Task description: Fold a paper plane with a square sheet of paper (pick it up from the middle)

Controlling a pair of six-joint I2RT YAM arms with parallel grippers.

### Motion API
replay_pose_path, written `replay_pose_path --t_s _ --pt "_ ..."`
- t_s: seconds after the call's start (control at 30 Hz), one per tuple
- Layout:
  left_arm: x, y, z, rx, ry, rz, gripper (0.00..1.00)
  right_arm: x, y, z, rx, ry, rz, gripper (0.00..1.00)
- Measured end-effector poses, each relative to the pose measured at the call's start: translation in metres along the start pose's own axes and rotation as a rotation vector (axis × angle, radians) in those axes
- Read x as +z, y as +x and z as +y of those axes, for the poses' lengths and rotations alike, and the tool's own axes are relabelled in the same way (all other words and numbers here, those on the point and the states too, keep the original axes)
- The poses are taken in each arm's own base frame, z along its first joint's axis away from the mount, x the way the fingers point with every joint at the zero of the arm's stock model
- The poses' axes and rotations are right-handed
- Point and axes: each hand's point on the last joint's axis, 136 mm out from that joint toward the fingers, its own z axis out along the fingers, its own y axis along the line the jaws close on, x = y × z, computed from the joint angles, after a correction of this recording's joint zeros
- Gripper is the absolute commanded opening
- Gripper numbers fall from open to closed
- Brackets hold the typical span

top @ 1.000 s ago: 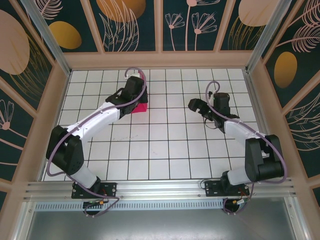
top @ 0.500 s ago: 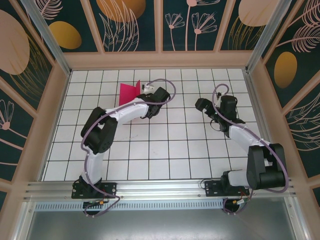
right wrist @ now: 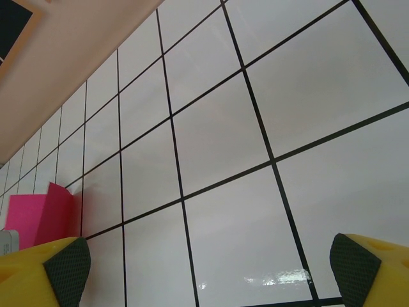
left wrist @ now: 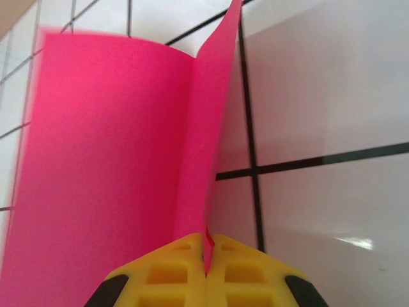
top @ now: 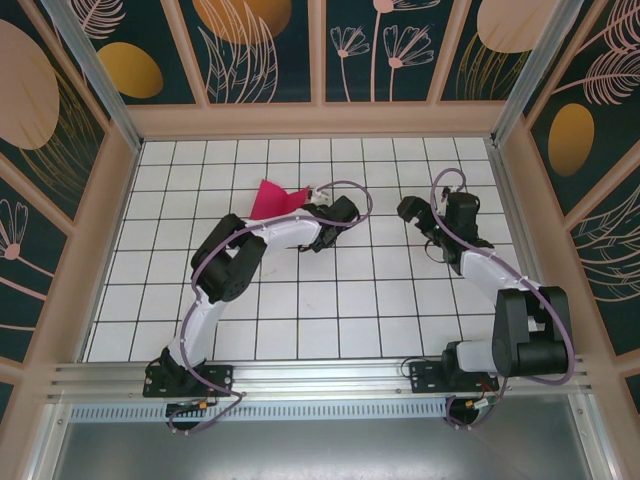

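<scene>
Paper (left wrist: 108, 160), a thin magenta-pink square pinched in the left gripper (left wrist: 206, 259), now is lowered to the table top, well away from the spread right gripper (right wrist: 214, 265).

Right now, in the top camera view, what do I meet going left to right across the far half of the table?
paper → left gripper, shut on the paper → right gripper, open
</scene>
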Motion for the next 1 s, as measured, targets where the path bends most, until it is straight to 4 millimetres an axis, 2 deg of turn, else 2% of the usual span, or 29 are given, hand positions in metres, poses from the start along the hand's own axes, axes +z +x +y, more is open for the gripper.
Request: replay_pose_path --t_s 0.17,0.37,0.47,0.57,0.7,0.8,0.9,1.0 --pt "-0.001 0.002 -0.016 -0.041 0.083 0.020 0.21 0.000 -0.002 -0.003 0.016 0.007 -0.003 0.99" --pt "-0.006 0.002 -0.039 -0.111 0.223 0.042 0.55 0.003 0.001 -0.006 0.022 0.010 0.010 0.99" --pt "-0.022 0.002 -0.048 -0.157 0.359 0.039 0.71 0.004 0.004 -0.004 0.023 -0.006 0.025 0.98" --pt "-0.052 -0.015 -0.049 -0.225 0.506 -0.006 0.83 0.008 0.010 -0.005 0.028 -0.017 0.053 0.98" --pt "-0.101 -0.057 -0.034 -0.344 0.707 -0.127 0.93 0.011 0.017 -0.003 0.033 -0.035 0.087 0.95" --pt "-0.123 -0.078 -0.009 -0.437 0.810 -0.202 0.98 0.015 0.023 0.002 0.031 -0.050 0.115 0.87" --pt "-0.119 -0.082 0.023 -0.529 0.843 -0.239 0.98 0.026 0.033 0.023 0.012 -0.082 0.159 0.77" --pt "-0.097 -0.068 0.054 -0.606 0.805 -0.230 0.99 0.044 0.051 0.065 -0.053 -0.142 0.226 0.66"
